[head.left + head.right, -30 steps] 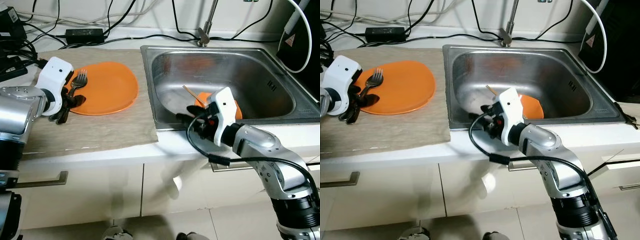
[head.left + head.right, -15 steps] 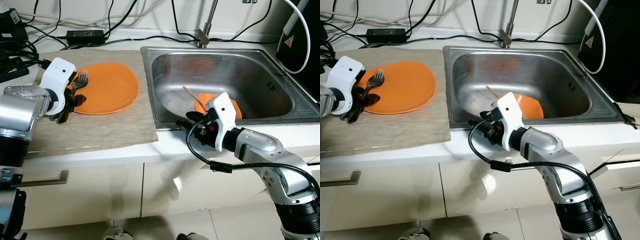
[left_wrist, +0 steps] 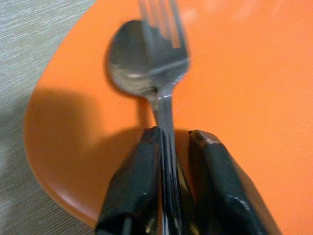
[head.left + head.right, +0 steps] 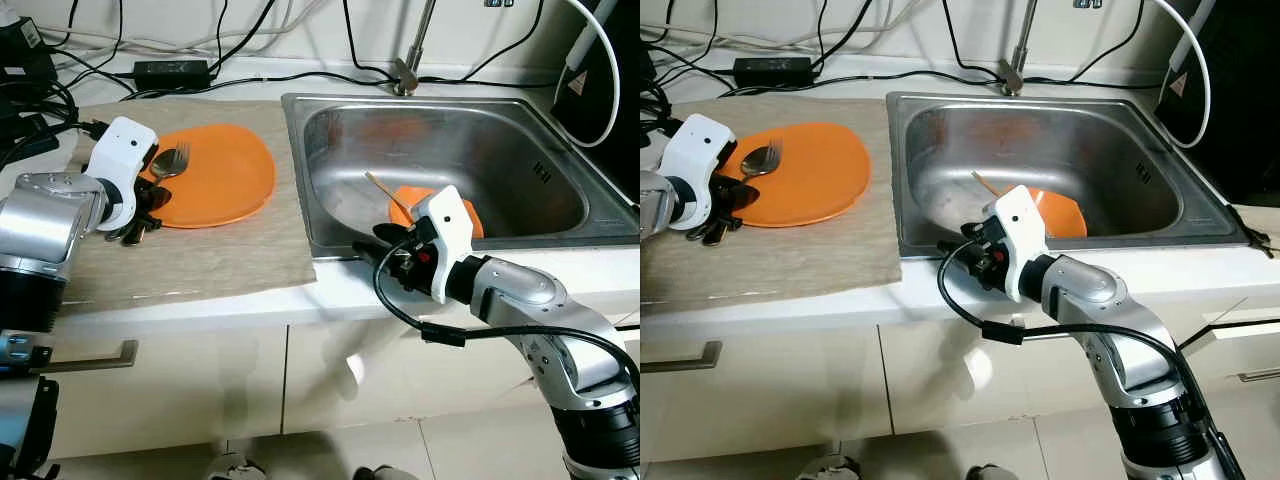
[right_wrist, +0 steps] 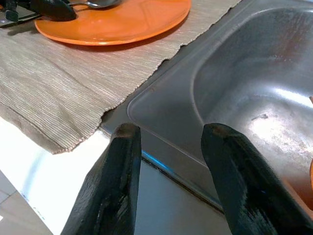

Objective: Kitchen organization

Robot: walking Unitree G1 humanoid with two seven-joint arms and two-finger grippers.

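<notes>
**Steel cutlery pinched over the orange plate beside the sink**

Steel sink point(image 4: 330, 245) serves as the landmark. Nearest the camera, at the sink's front rim, the right gripper point(image 5: 171, 186) hovers just over the counter edge with its two black fingers point(image 5: 120, 161) spread wide apart and nothing between them. Its silver arm runs back toward the robot, a black cable looping under the wrist.

Inside the sink, near the front wall, lies a small orange bowl point(image 4: 405, 195) with a thin wooden stick point(image 4: 385, 190) leaning on it.

Left of the sink a beige mat point(image 4: 200, 260) covers the counter, and an orange plate point(image 4: 225, 175) sits on it. At the plate's far-left edge the left gripper point(image 3: 173, 181) has its fingers closed narrowly on a metal handle; a fork point(image 3: 164, 44) and a spoon point(image 3: 127, 63) lie stacked together there, heads resting on the plate. Whether both handles are pinched cannot be told.

Behind the sink stands the tap point(image 4: 410, 65), and black cables point(image 4: 250, 60) and a power brick point(image 4: 170, 70) lie along the wall.
</notes>
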